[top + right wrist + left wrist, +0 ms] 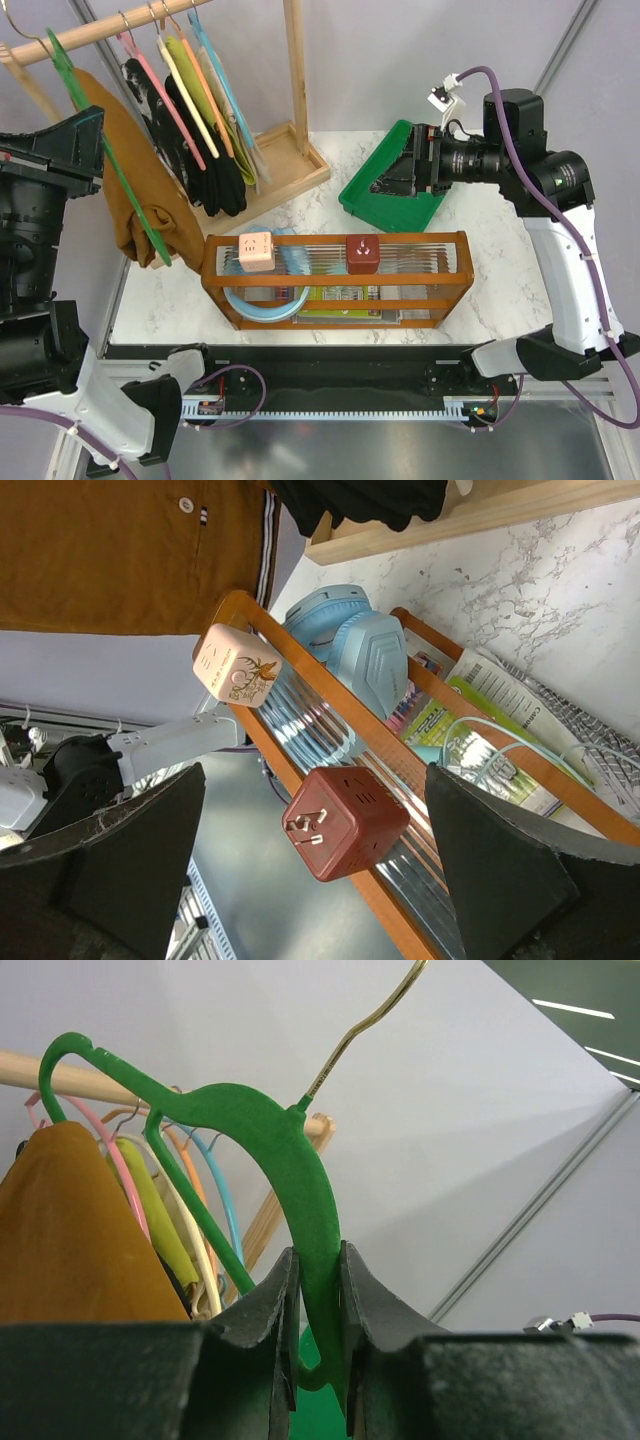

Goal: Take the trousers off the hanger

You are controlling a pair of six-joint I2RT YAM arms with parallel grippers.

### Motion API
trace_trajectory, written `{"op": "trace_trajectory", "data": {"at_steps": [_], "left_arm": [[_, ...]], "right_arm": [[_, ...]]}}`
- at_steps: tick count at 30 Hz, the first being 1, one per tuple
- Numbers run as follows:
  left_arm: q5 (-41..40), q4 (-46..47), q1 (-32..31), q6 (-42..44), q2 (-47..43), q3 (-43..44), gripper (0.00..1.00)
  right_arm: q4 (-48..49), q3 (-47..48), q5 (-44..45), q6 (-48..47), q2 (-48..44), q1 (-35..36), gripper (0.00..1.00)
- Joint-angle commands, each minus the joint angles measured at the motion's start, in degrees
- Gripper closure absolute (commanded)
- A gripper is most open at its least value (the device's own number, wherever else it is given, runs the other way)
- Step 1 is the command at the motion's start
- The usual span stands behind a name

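The rust-brown trousers (128,185) hang over the green hanger (125,190) at the left end of the wooden rail (110,28), and the hanger's hook sits at the rail. My left gripper (92,135) is shut on the hanger's upper arm. In the left wrist view both pads clamp the green hanger (290,1160) at my left gripper (318,1300), with the trousers (70,1230) to the left. My right gripper (392,170) is open and empty above the table's back right. In the right wrist view my right gripper (315,880) faces the rack, and the trousers (120,550) show at the top.
Pink, yellow, orange and blue hangers with a black garment (210,165) hang to the right of the green one. A wooden rack (335,285) holds a pink cube plug (257,251), a red cube plug (362,253) and blue headphones (350,650). A green tray (385,195) lies under the right gripper.
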Motion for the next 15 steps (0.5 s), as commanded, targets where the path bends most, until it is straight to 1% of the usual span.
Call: {"op": "trace_trajectory", "data": {"at_steps": [1,3,7,10,13,14,15], "left_arm": [[0.1,11.4,0.1,2.2,1.2,5.3,0.98],[0.2,12.1,0.1,1.0,1.6,7.1,0.98],[0.2,14.6,-0.1,-3.0,1.1,7.5,0.98],[0.3,16.4,-0.2,-4.1,0.9,7.4,0.98],[-1.0,17.2,-0.4,-2.8,0.8,7.6,0.98],[-1.4,17.5,-0.8,-2.4,0.7,7.7,0.98],[-2.3,17.6,-0.9,-2.1,0.6,7.8,0.98]], "right_arm": [[-0.1,2.5,-1.0,-2.0,0.9,1.1,0.02],[-0.2,3.8,-0.5,-2.1,1.6,1.9,0.02],[0.2,6.6,1.8,-1.7,3.7,3.8,0.02],[2.5,7.4,4.1,-0.2,4.7,7.1,0.02],[5.2,8.0,8.0,0.9,5.5,12.6,0.02],[5.7,9.2,9.5,1.0,5.8,15.9,0.02],[6.0,9.9,11.9,1.1,6.2,17.4,0.02]]}}
